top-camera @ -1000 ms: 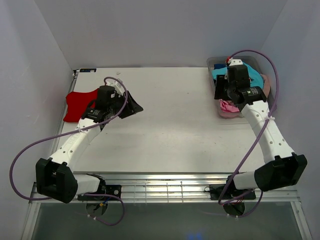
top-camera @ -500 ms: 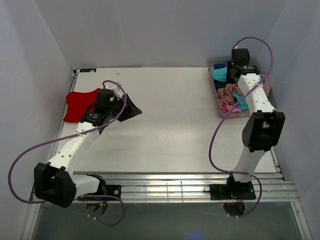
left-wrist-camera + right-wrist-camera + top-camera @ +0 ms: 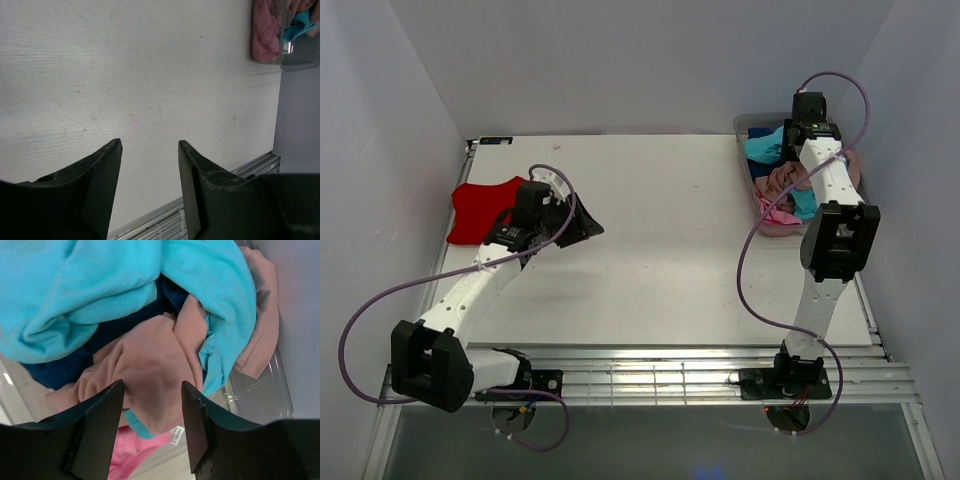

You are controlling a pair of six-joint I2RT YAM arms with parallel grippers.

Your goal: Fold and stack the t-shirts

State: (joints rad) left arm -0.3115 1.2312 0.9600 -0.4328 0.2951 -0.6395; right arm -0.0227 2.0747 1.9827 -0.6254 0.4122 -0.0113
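Observation:
A red t-shirt [image 3: 480, 209] lies at the table's left edge, partly behind my left arm. My left gripper [image 3: 588, 224] [image 3: 150, 145] is open and empty over bare table, to the right of the red shirt. The other t-shirts lie bunched in the bin [image 3: 761, 221] at the back right: turquoise [image 3: 763, 148] [image 3: 75, 290], dusty pink [image 3: 782, 182] [image 3: 150, 365], bright pink [image 3: 775, 213] [image 3: 130, 450] and navy [image 3: 55, 371]. My right gripper [image 3: 152, 385] is open and empty just above the dusty-pink shirt; in the top view it is hidden under its wrist [image 3: 807, 118].
The clear grey bin's wall [image 3: 265, 390] stands close to the right wall of the enclosure. The table's front edge and metal rails [image 3: 660, 370] [image 3: 210, 220] run along the near side. White walls close in the left, back and right.
My right arm swung back over the bin and has settled a little farther back and lower over the shirts. My left arm barely shifted.

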